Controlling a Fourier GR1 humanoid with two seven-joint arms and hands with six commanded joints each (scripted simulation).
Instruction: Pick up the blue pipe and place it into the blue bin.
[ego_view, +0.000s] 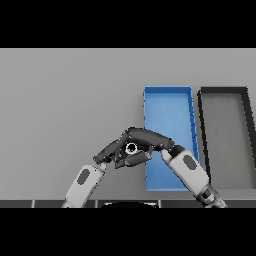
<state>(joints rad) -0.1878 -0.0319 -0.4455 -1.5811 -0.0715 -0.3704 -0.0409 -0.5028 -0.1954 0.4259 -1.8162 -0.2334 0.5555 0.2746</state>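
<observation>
Both hands meet just left of the blue bin (168, 107), a long open tray on the grey table. My right hand (147, 137) reaches in from the lower right, across the bin's left wall, with its fingers curled down over a small object. Only a pale ring-shaped end of that object (131, 148) shows between the hands; I take it for the pipe, though no blue shows. My left hand (109, 152) comes up from the lower left, its fingers straight and touching the same spot from the left. The rest of the pipe is hidden.
A dark grey bin (226, 100) stands right of the blue bin, almost touching it. My right forearm (189, 171) lies over the blue bin's near end. Bare grey table (70, 100) stretches to the left and far side.
</observation>
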